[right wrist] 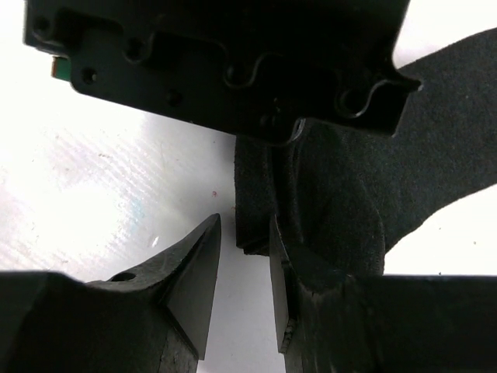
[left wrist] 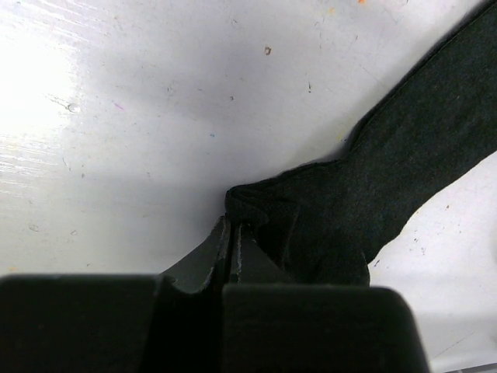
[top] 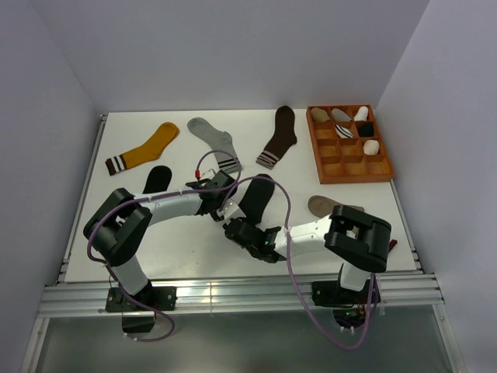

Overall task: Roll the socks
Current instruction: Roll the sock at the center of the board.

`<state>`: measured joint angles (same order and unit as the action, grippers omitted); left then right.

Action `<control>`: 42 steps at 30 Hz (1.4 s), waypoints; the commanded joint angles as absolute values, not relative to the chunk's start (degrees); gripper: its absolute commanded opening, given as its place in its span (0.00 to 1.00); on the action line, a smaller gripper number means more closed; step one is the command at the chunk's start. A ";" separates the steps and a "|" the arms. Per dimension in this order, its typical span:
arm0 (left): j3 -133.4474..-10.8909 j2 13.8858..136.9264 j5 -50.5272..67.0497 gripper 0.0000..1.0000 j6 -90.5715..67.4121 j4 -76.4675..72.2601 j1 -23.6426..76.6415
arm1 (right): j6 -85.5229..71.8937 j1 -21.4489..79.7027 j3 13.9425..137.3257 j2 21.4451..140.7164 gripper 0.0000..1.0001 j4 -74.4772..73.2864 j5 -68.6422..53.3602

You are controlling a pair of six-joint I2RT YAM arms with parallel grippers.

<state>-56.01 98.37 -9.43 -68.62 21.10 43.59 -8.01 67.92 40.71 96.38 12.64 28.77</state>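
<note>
The charcoal-black sock (top: 258, 194) lies mid-table, running up to the right. My left gripper (top: 225, 208) is shut on its folded near end; in the left wrist view the closed fingertips (left wrist: 231, 221) pinch the fabric (left wrist: 404, 163). My right gripper (top: 237, 228) is open just beside it. In the right wrist view its jaws (right wrist: 245, 219) stand apart with the sock's folded edge (right wrist: 252, 233) between them. A second black sock (top: 158, 179) lies left, its cuff hidden under my left arm. The taupe sock (top: 322, 205) lies right, partly under my right arm.
A mustard-yellow sock (top: 151, 146), a light grey sock (top: 211, 140) and a dark brown sock (top: 281, 136) lie along the back. A wooden compartment tray (top: 388, 167) holding several rolled socks stands at the back right. Purple cables loop over both arms.
</note>
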 commanded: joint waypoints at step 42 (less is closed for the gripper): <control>-40.62 77.53 -11.26 0.69 -76.29 16.09 39.02 | -26.53 38.77 41.66 96.84 0.00 15.28 -42.00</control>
